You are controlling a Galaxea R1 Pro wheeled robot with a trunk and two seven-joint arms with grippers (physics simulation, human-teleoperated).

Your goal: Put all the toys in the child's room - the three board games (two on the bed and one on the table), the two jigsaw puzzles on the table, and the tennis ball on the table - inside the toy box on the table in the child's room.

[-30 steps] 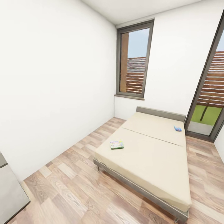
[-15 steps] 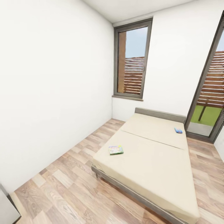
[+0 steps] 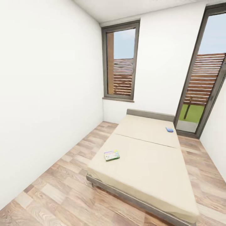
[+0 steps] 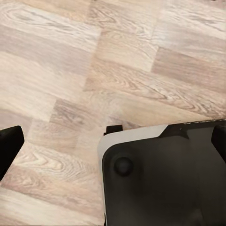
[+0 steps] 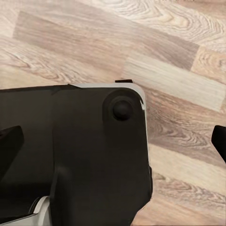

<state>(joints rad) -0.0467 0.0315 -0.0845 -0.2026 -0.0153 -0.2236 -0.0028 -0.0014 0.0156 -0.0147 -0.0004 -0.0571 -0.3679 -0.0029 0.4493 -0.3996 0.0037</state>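
Both arms are hanging low beside the base, wrist cameras looking down at the plank floor (image 4: 70, 56), presumably tucked out of the way for driving. In the left wrist view, dark fingertips are showing at opposite edges of the picture with only floor and the dark base (image 4: 165, 179) between them, so the left gripper (image 4: 113, 146) is standing wide open and holding nothing. The right gripper (image 5: 115, 141) is reading the same way: tips far apart, empty, over the base (image 5: 70, 150) and floor. Ahead, the bed (image 3: 147, 169) is lying lengthwise along the room, foot end nearest the robot. A green-yellow game box (image 3: 111, 155) is resting flat on the bed's near section, close to its left edge, which should make it reachable from the floor strip between the bed and the left wall. A smaller-looking blue game box (image 3: 169, 129) is lying on the bed's far section, near its right edge and the headboard, well apart from the first. Beyond the bed's head, a window (image 3: 121, 62) and a glass door (image 3: 201, 81) are standing in the end wall. Judging by this, fetching from the bed is the step in hand.
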